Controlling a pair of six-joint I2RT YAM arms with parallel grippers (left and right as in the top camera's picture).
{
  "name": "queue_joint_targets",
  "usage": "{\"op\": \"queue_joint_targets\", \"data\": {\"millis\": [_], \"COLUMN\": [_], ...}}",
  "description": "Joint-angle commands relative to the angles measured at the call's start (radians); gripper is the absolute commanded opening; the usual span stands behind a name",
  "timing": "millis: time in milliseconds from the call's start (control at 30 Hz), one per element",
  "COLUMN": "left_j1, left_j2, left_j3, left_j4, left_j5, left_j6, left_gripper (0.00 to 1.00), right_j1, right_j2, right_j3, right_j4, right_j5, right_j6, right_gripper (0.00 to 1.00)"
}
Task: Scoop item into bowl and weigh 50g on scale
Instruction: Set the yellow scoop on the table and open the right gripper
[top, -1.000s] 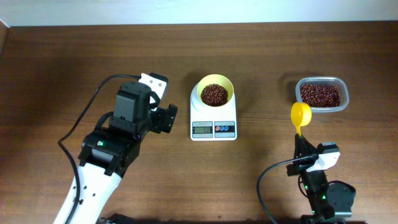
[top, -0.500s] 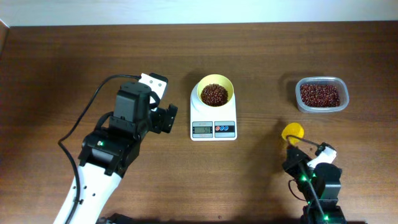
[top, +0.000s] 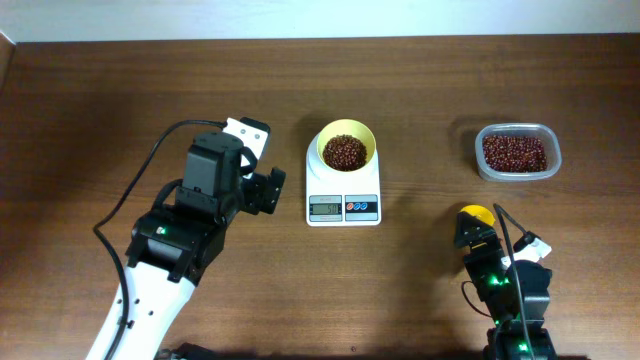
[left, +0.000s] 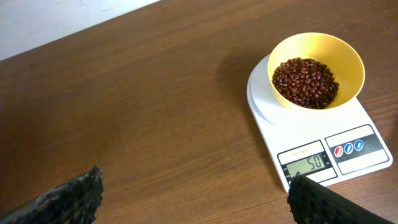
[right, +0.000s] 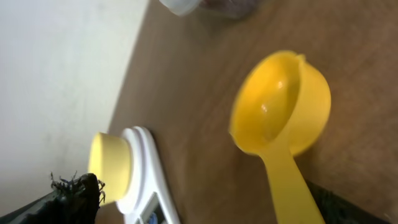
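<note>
The yellow bowl (top: 322, 143) (left: 349, 57) stands on the white scale (top: 345, 208) (left: 311, 134), filled with dark red-brown beans (top: 345, 152) (left: 305, 81). The display shows 50. My left gripper (top: 268, 190) (left: 199, 208) hangs open just left of the scale with nothing between its fingers. My right gripper (top: 478, 238) (right: 211, 205) is low near the front right, open. The empty yellow scoop (top: 474, 214) (right: 280, 112) lies in front of it. Its handle runs back between the wide-apart jaws, close to the right finger (right: 354, 208) and not clamped.
A clear plastic tub (top: 478, 152) of more beans sits at the back right, beyond the scoop. The scale (right: 146, 180) and bowl (right: 109, 165) appear at the left of the right wrist view. The left arm's cable loops over the table's left side.
The right gripper drew back from the tub toward the table's front edge with the scoop, came down, and opened its jaws off the handle. The left arm has not moved.
</note>
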Motion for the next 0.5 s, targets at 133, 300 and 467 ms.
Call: {"op": "queue_joint_targets", "data": {"millis": [133, 300, 467], "left_j1": [0.003, 0.003, 0.003], "left_j2": [-0.004, -0.004, -0.004], "left_j3": [0.01, 0.01, 0.01], "left_j4": [0.005, 0.005, 0.005], "left_j5": [-0.006, -0.006, -0.006], "left_j6": [0.005, 0.005, 0.005], "left_gripper": [0.99, 0.99, 0.99], "right_j1": [0.007, 0.007, 0.008], "right_j2": [-0.201, -0.388, -0.503], "right_j3": [-0.005, -0.005, -0.005], "right_j4": [-0.01, -0.119, -0.116], "right_j5": [-0.037, -0.052, -0.051], "right_j6": [0.001, -0.142, -0.562], "right_gripper": [0.99, 0.99, 0.99]}}
